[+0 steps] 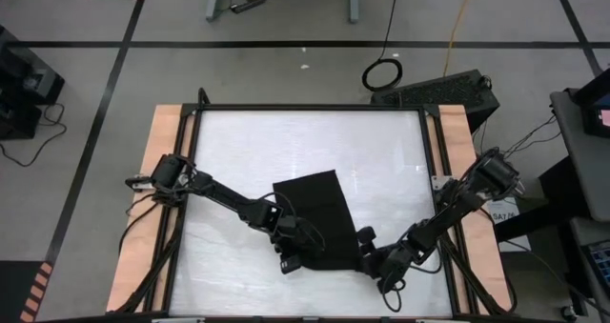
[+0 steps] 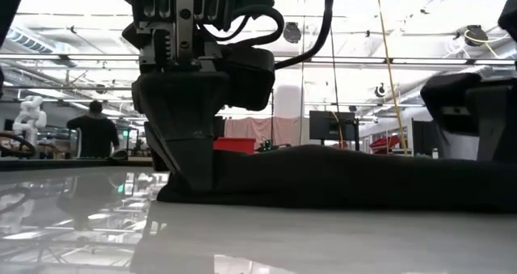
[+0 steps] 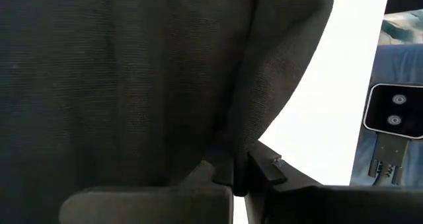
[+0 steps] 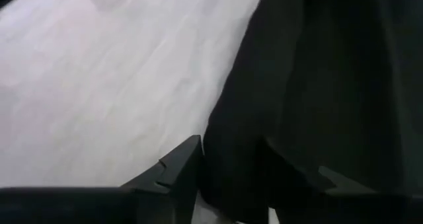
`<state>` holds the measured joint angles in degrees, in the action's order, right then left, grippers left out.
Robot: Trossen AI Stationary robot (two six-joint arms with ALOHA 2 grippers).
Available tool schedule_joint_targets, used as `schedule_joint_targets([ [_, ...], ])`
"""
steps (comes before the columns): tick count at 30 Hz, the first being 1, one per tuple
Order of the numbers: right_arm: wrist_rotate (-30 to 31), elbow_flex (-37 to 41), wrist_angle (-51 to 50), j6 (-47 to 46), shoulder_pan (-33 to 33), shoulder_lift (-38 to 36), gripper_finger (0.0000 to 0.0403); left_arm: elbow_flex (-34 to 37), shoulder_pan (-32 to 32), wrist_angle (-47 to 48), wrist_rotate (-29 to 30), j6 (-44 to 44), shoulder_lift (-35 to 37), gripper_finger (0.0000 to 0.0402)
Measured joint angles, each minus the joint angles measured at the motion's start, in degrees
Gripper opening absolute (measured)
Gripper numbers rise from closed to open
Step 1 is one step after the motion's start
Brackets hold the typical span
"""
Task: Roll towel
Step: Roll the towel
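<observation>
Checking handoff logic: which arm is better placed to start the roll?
Near even, slight edge left. The left end effector is pinched shut on the black towel at its near-left corner; the right end effector straddles the near-right edge.

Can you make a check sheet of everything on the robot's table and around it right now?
Surface: white table with wooden side strips, mostly bare.
Job's things: black towel lying near the front edge, its front end bunched between the two grippers.
Clutter: nothing seen on the table.
Grippers: left gripper shut on the towel's front left corner; right gripper closing on its front right corner.
Cables: a coiled black cable and a yellow cable on the floor behind the table.
Surroundings: a person far back in the room, monitors and ceiling lights.
</observation>
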<state>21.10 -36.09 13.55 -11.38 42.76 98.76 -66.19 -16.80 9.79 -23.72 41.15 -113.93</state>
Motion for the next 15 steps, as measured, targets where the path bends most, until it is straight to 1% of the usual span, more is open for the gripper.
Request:
schedule_joint_targets([
  [2, -0.23, -0.03, 0.01, -2.47, -0.20, 0.84, 0.0127, 0.00, 0.00, -0.12, -0.49, -0.02, -0.02, 0.0007],
  [5, -1.47, -0.08, 0.22, -5.83, -0.50, 0.88, 0.0070, 0.00, -0.41, -0.09, -1.85, -0.05, -0.02, 0.0007],
  [7, -4.46, -0.07, 0.63, -6.92, -1.19, 0.47, 0.0025, 0.00, -0.90, -0.14, -2.51, 0.00, -0.02, 0.0009],
  [8, -6.29, -0.03, 0.73, -7.59, -1.56, 0.11, 0.0015, 0.00, -1.25, -0.17, -2.62, 0.15, -0.02, 0.0013],
  [10, -10.38, -0.01, 1.57, -9.86, -2.61, -0.29, 0.0014, 0.00, -1.95, -0.32, -2.65, 0.39, -0.02, 0.0023],
  [15, -23.37, 0.11, 2.79, -14.19, -5.88, -1.56, 0.0006, -0.09, -3.85, -0.33, -2.19, 0.29, 0.37, 0.0059],
])
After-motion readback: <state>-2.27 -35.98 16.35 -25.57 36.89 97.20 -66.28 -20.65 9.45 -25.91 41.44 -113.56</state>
